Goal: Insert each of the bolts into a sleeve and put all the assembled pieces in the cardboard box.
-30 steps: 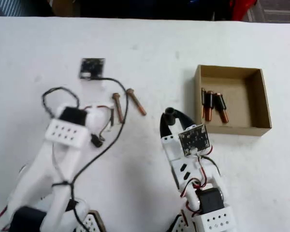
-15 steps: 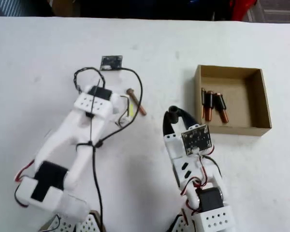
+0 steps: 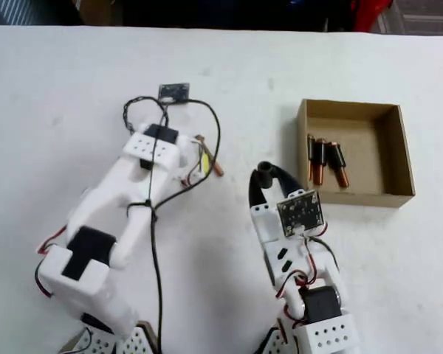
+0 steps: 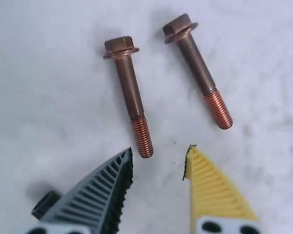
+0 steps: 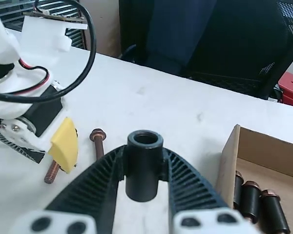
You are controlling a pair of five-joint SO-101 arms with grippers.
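Two copper bolts lie side by side on the white table, one [image 4: 129, 95] near my left gripper's grey finger, the other [image 4: 200, 75] beyond the yellow finger. My left gripper [image 4: 158, 156] hangs open just short of their threaded ends; in the high view this gripper [image 3: 198, 164] covers most of the bolts [image 3: 213, 162]. My right gripper [image 5: 144, 156] is shut on an upright black sleeve [image 5: 145, 165], seen in the high view [image 3: 264, 177] between the bolts and the cardboard box [image 3: 399, 151]. Three assembled pieces [image 3: 325, 162] lie in the box.
A black cable [image 3: 207, 125] loops off the left arm over the table near the bolts. The right wrist view has the left gripper's yellow finger [image 5: 64, 151] beside a bolt [image 5: 97, 141], with the box wall [image 5: 229, 156] away to the right. Chairs stand beyond the far table edge.
The left arm has swung forward and to the right, coming over the two bolts and covering one of them. The right arm with the sleeve has kept still.
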